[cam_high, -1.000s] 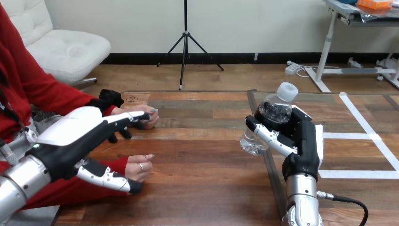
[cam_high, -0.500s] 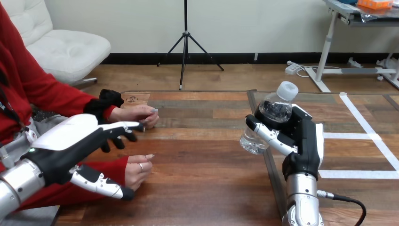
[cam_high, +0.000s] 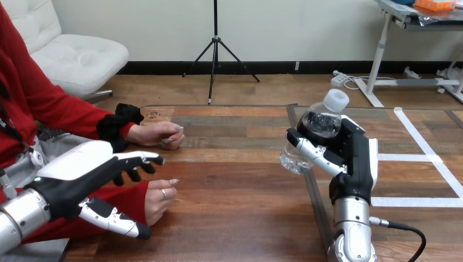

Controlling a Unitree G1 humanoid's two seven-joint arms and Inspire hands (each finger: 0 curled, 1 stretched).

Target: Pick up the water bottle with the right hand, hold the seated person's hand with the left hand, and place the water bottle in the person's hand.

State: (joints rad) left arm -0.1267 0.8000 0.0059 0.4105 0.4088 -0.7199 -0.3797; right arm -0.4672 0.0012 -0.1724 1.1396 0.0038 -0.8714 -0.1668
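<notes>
The right hand (cam_high: pixel 356 159) is clasped round a clear plastic water bottle (cam_high: pixel 322 121) with a white cap. It holds the bottle off the desk (cam_high: pixel 235 188), above the desk's right part. The bottle is tilted, cap up and to the right, base down and to the left. The thumb crosses the front of the bottle below its shoulder.

The left hand (cam_high: pixel 76 173) reaches in from the near left with its fingers partly bent and its thumb spread below them, grasping nothing. The person's near hand (cam_high: pixel 159 197) rests loosely curled on the desk, just beside that thumb and below the fingers; whether they touch cannot be told. The person's far hand (cam_high: pixel 161 135) lies on the desk farther back, apart from the left hand. Both of the person's hands are well apart from the bottle.
</notes>
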